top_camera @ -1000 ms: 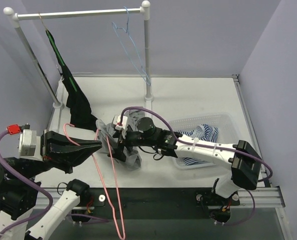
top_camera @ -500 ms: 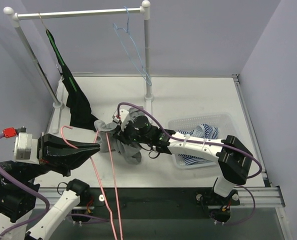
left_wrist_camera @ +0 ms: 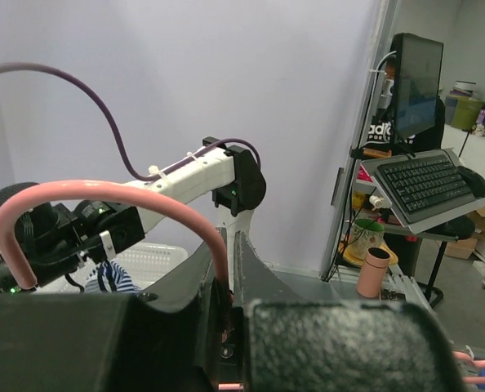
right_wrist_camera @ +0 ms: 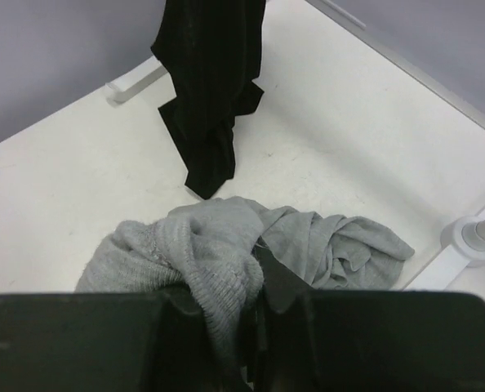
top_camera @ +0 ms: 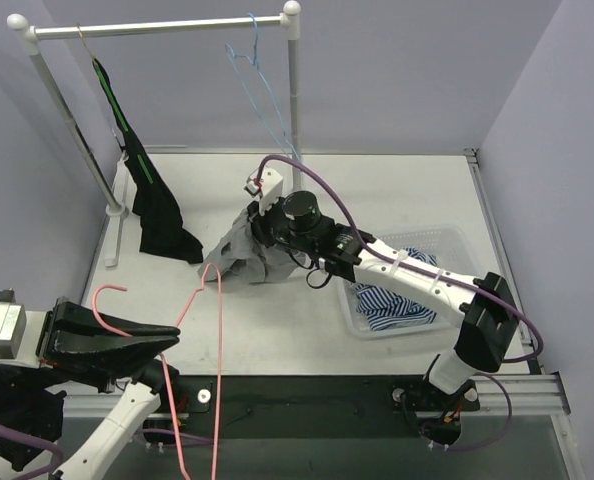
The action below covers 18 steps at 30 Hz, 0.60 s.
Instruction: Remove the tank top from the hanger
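The right gripper [right_wrist_camera: 255, 287] pinches tank top [right_wrist_camera: 328, 241], left gripper [left_wrist_camera: 226, 273] clamps pink hanger [left_wrist_camera: 104, 194]

Robotics lab: white table [top_camera: 397, 190] was boxed by lilac panels [top_camera: 397, 70]; monitor [left_wrist_camera: 416, 82], keyboard [left_wrist_camera: 426, 181] stood beyond on stand [left_wrist_camera: 438, 245].

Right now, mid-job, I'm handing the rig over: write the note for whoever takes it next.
Left claw: shut on the pink hanger, down at the near left.
Right claw: shut on the grey tank top, bunched near the middle of the table.
Done: the top is off most of the hanger. The hanger's far corner sits at the fabric's edge, and I cannot tell whether it is fully clear.
Left: draw the two apart, check they are separate, set the top down.
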Each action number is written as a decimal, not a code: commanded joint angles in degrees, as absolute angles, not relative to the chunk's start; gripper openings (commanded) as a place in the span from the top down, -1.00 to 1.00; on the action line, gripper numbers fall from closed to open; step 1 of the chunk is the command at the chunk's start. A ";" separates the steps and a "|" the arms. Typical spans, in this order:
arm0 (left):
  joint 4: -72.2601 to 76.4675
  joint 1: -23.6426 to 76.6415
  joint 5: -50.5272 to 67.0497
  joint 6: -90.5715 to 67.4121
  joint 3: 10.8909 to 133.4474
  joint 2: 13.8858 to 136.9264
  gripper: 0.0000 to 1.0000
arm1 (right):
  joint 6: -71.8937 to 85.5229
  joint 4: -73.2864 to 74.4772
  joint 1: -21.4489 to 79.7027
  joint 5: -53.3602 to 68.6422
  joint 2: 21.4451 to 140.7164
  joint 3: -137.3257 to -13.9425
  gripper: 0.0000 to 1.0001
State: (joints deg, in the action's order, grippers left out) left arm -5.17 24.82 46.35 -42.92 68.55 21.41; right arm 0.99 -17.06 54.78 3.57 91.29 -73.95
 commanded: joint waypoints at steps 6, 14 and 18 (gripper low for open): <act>-19.06 24.70 40.97 -33.24 71.63 19.25 1.00 | 2.90 -1.77 55.37 -2.81 84.13 -93.59 1.00; -26.54 24.52 36.21 -28.22 72.16 18.90 1.00 | 0.53 5.27 55.46 -4.48 79.19 -110.18 1.00; -28.91 24.52 33.93 -26.29 71.98 19.16 1.00 | -2.10 8.26 55.46 -5.97 79.01 -118.55 1.00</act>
